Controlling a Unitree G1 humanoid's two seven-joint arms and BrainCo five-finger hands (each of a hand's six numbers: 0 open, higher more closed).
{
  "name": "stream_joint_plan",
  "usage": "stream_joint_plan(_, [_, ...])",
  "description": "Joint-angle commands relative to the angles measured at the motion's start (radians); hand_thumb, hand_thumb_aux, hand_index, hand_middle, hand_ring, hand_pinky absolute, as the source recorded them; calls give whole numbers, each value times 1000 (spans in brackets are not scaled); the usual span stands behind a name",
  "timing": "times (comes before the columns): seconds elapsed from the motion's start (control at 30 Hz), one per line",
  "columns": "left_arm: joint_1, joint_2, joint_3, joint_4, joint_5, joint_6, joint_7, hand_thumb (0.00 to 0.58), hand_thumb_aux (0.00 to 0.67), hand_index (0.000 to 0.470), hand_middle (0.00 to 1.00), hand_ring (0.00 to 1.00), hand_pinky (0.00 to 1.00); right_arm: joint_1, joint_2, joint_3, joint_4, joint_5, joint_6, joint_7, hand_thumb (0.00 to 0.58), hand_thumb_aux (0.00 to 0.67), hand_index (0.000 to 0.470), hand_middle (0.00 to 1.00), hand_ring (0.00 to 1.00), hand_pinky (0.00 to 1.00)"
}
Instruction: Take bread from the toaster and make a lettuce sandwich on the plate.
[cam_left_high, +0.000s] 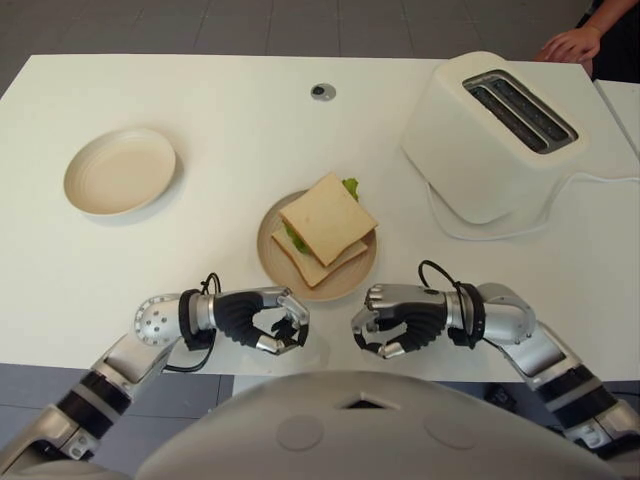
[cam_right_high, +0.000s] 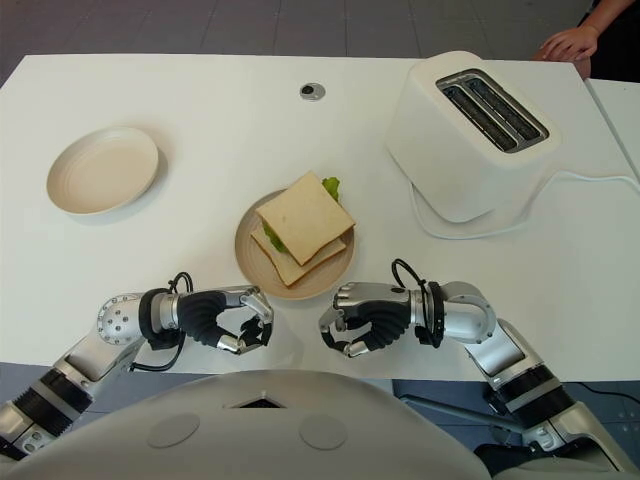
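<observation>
Beige plate (cam_left_high: 345, 291) with sandwich (cam_left_high: 326, 220); just beyond left hand (cam_left_high: 262, 320) and right hand (cam_left_high: 396, 320); both clenched, empty

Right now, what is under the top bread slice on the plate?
Green lettuce peeks out past the square white top slice at its far corner and left edge, above a second slice on the round tan plate. The lettuce's middle is covered.
</observation>
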Motion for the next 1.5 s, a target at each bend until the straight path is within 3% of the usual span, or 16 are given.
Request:
stream_joint_plan(0.03, [-64,-107,9,193,267,47,104,580,670,470,1000,1000,1000,-77,84,26,84,-122,19,-44,580,670,470,1000,1000,1000])
stream_joint_plan(0.2, [-298,-261,11,518,719,121,540,580,670,470,1000,1000,1000,-278,296,-51,337,-393,151,-434,580,670,470,1000,1000,1000])
stream_joint_plan(0.33, [-405,-322,32,683,805,137,745,580,670,470,1000,1000,1000,-430,365,-72,593,-512,224,-725,580,670,470,1000,1000,1000])
stream_joint_plan(0.43, [-436,-356,36,788,815,97,809,580,670,470,1000,1000,1000,-463,387,-81,741,-512,185,-842,580,670,470,1000,1000,1000])
stream_joint_plan(0.47, [-428,-362,43,789,791,53,807,580,670,470,671,671,671,-452,384,-90,744,-483,147,-848,580,670,470,1000,1000,1000])
stream_joint_plan(0.5, [-415,-366,54,775,758,3,800,558,539,378,0,0,0,-435,380,-102,728,-438,101,-839,580,670,470,1000,1000,1000])
stream_joint_plan(0.53, [-399,-368,65,748,714,-65,784,456,360,253,0,0,0,-414,374,-118,697,-379,57,-815,580,670,470,949,949,949])
stream_joint_plan(0.57, [-381,-369,76,706,658,-144,763,0,0,0,0,0,0,-391,365,-137,648,-313,15,-789,556,533,374,0,0,0])
stream_joint_plan(0.6, [-363,-376,92,650,577,-213,743,0,0,0,0,0,0,-366,359,-170,579,-232,-8,-768,506,431,302,0,0,0])
stream_joint_plan(0.63, [-348,-392,113,589,467,-261,717,0,0,0,0,0,0,-349,357,-210,505,-163,-21,-768,66,39,28,0,0,0])
stream_joint_plan(0.67, [-340,-415,142,540,365,-290,704,0,0,0,0,0,0,-336,361,-255,437,-119,-26,-785,0,0,0,0,0,0])
stream_joint_plan(0.77, [-383,-505,290,556,245,-297,789,0,0,0,0,0,0,-328,413,-376,345,-100,0,-899,0,0,0,0,0,0])
stream_joint_plan(0.93, [-423,-595,454,705,247,-221,920,0,0,0,0,0,0,-327,494,-434,473,-110,105,-992,0,0,0,0,0,0])
stream_joint_plan(1.07, [-405,-635,474,690,256,-221,892,0,0,0,0,0,0,-314,534,-439,461,-83,93,-976,0,0,0,0,0,0])
stream_joint_plan(1.3, [-414,-694,515,682,413,-126,1036,0,0,0,0,0,0,-315,579,-446,448,-32,66,-946,0,0,0,0,0,0])
stream_joint_plan(1.5, [-415,-728,524,693,404,-146,1020,0,0,0,0,0,0,-304,608,-442,456,-28,49,-939,0,0,0,0,0,0])
